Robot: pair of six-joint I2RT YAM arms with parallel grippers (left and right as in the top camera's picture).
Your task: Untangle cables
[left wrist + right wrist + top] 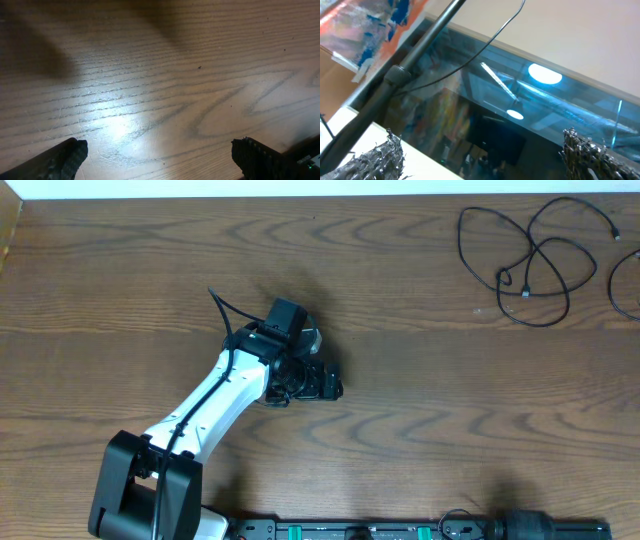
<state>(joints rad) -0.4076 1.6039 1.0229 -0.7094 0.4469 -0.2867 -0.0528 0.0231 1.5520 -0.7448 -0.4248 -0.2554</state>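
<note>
The left fingers (57,160) are spread wide with nothing between them, hovering just over the brown wood-grain bench (165,75) near its middle. The right fingers (375,157) gape wide too, empty, tilted up toward a dark pole (420,50) and a glass wall (545,115). The thin black cables (528,290) lie in loose overlapping loops at the bench's far right corner, well apart from both, with another black loop (612,285) just beside them at the edge.

Wooden table (400,430), black cables (527,290), seemingly tangled
</note>
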